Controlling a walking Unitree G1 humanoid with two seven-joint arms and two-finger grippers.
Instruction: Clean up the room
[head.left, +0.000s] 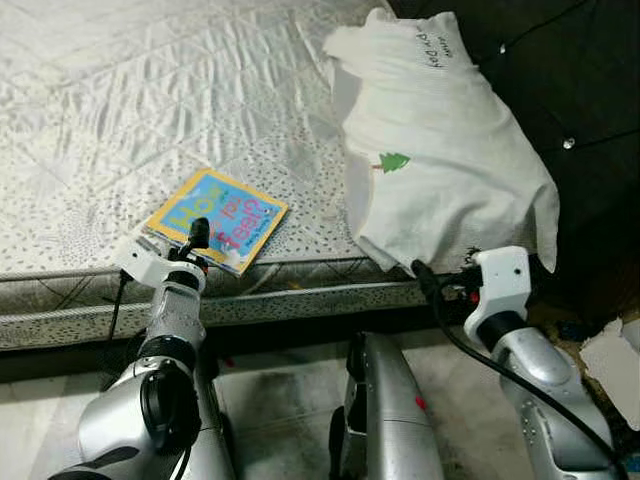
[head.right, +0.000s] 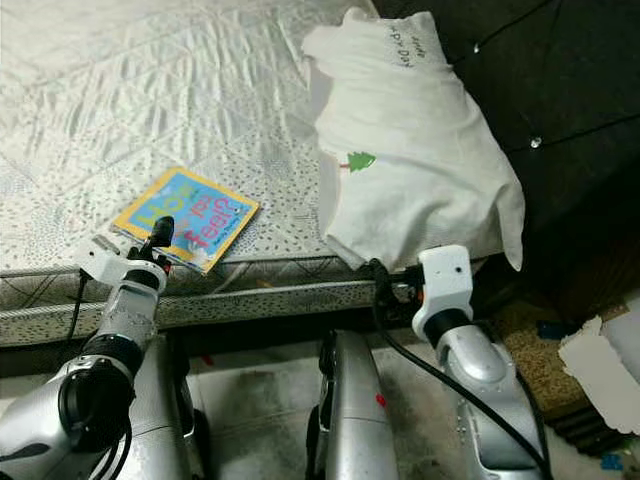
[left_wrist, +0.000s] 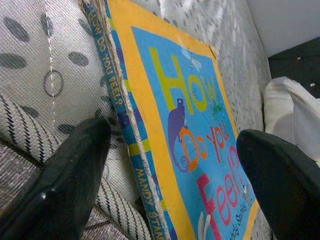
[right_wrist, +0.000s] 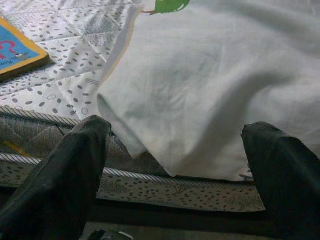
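A children's book (head.left: 216, 218) with an orange border and blue cover lies flat near the front edge of a bare quilted mattress (head.left: 150, 100). My left gripper (left_wrist: 170, 175) is open at the book's near corner, one finger on each side of its spine edge, with the book (left_wrist: 195, 140) between them. A white pillow (head.left: 435, 140) with a small green tree print lies at the mattress's right end. My right gripper (right_wrist: 182, 160) is open just in front of the pillow's (right_wrist: 215, 85) lower edge, not touching it.
The mattress's piped side (head.left: 300, 300) runs across in front of me. A dark tufted headboard (head.left: 580, 90) stands at the right. White scraps (head.right: 605, 375) lie on the floor at the far right. My silver legs (head.left: 385, 420) stand on the pale floor below.
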